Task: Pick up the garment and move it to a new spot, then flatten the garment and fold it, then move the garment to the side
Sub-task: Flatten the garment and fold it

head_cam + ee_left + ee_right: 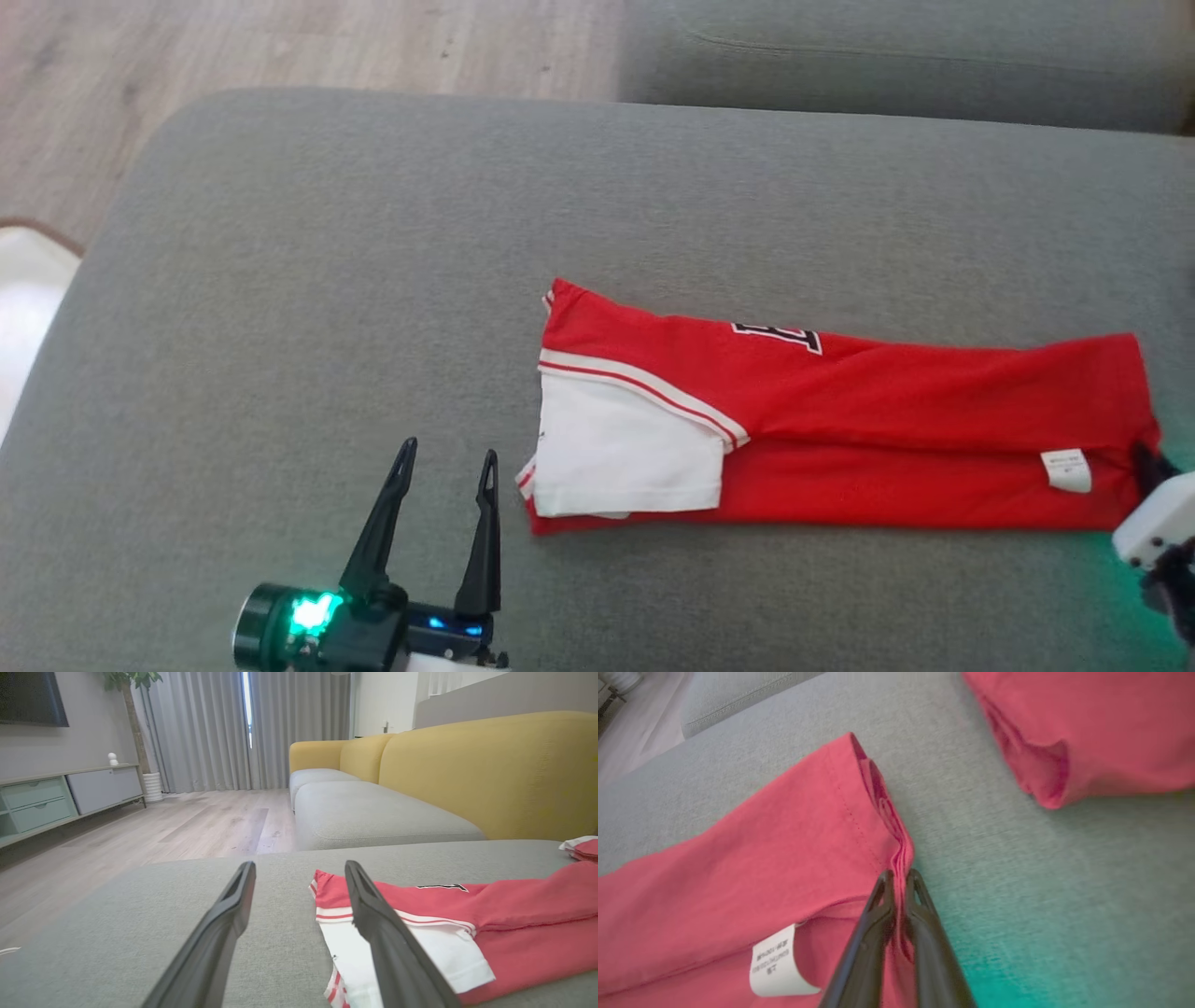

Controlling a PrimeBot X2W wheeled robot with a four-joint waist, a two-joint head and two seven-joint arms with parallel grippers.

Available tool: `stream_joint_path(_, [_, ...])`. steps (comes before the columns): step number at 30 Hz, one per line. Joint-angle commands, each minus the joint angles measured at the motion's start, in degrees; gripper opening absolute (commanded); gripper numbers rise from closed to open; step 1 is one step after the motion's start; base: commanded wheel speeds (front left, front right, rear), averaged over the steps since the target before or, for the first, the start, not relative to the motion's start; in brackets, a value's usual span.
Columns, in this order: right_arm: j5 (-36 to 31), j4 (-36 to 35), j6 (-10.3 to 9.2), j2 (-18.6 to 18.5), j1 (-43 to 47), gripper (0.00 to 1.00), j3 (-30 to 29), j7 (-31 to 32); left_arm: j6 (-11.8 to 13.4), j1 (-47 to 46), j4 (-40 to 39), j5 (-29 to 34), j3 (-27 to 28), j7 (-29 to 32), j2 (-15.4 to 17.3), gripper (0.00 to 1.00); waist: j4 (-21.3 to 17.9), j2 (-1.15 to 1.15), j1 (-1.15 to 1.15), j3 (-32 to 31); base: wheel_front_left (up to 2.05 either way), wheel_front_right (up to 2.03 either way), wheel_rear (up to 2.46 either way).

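Though unreadable, white label (777,963) beside right gripper (900,877) clamped on garment (761,858) hem; left gripper (448,451) agape.

Soft, even daylight, brightest at the slit between the curtains (246,709), which blows out white; the grey sofa cushion (373,233) carries barely any shadow. The red jersey (887,420) looks saturated from the head, pinker from the wrists. A green lamp (313,613) glows on the left end effector (448,451); teal light tints the cushion beside the right end effector (900,875), in a softly blurred picture

Left hand (448,451) spread wide, right hand (900,874) pinched closed.
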Motion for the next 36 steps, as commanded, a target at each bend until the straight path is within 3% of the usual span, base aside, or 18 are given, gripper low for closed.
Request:
stream_joint_path(1, [1.0, -2.5, 0.14, -3.6, 0.1, 0.00, 1.2, -1.1, -0.6, -0.7, -1.3, 0.7, 2.4, -0.5, -0.7, 1.00, -1.4, 0.00, 0.00, -0.1, 0.00, 0.00, 0.00])
stream_joint_path(8, [6.5, -7.0, 0.14, -10.8, 0.9, 0.00, 0.3, 0.0, -2.7, -0.1, -0.8, 1.8, 4.2, -0.5, -2.3, 1.00, -4.5, 0.00, 0.00, -0.4, 0.00, 0.00, 0.00])
stream_joint_path(12, [14.0, -14.7, 0.14, -10.5, 2.1, 0.00, 0.9, 3.1, -3.7, 0.5, -0.5, 2.3, 5.1, -0.5, -3.0, 1.00, -5.5, 0.00, 0.00, -0.8, 0.00, 0.00, 0.00])
stream_joint_path(17, [22.6, -27.8, 0.14, -7.1, 4.8, 0.00, 3.5, 5.8, -5.4, 0.9, 0.3, 2.9, 5.6, -0.5, -3.7, 1.00, -5.8, 0.00, 0.00, -1.5, 0.00, 0.00, 0.00])
stream_joint_path(22, [26.5, -37.4, 0.14, -1.1, 6.3, 0.00, 6.4, 7.9, -6.8, 0.9, 1.1, 3.5, 5.5, -0.5, -4.4, 1.00, -4.7, 0.00, 0.00, -2.2, 0.00, 0.00, 0.00])
stream_joint_path(23, [26.5, -37.4, 0.14, -1.1, 6.3, 0.00, 6.4, 7.9, -6.8, 0.9, 1.1, 3.5, 5.5, -0.5, -4.4, 1.00, -4.7, 0.00, 0.00, -2.2, 0.00, 0.00, 0.00])
stream_joint_path(29, [26.7, -41.2, 0.14, 7.0, 5.1, 0.00, 12.6, 10.2, -8.6, 0.9, 2.1, 4.2, 5.2, -0.5, -4.8, 1.00, -1.9, 0.00, 0.00, -2.8, 0.00, 0.00, 0.00])
stream_joint_path(36, [24.8, -37.0, 0.14, 12.4, 3.4, 0.00, 19.9, 10.3, -9.7, 0.5, 2.8, 4.6, 5.1, -0.5, -5.5, 1.00, 1.7, 0.00, 0.00, -2.8, 0.00, 0.00, 0.00])
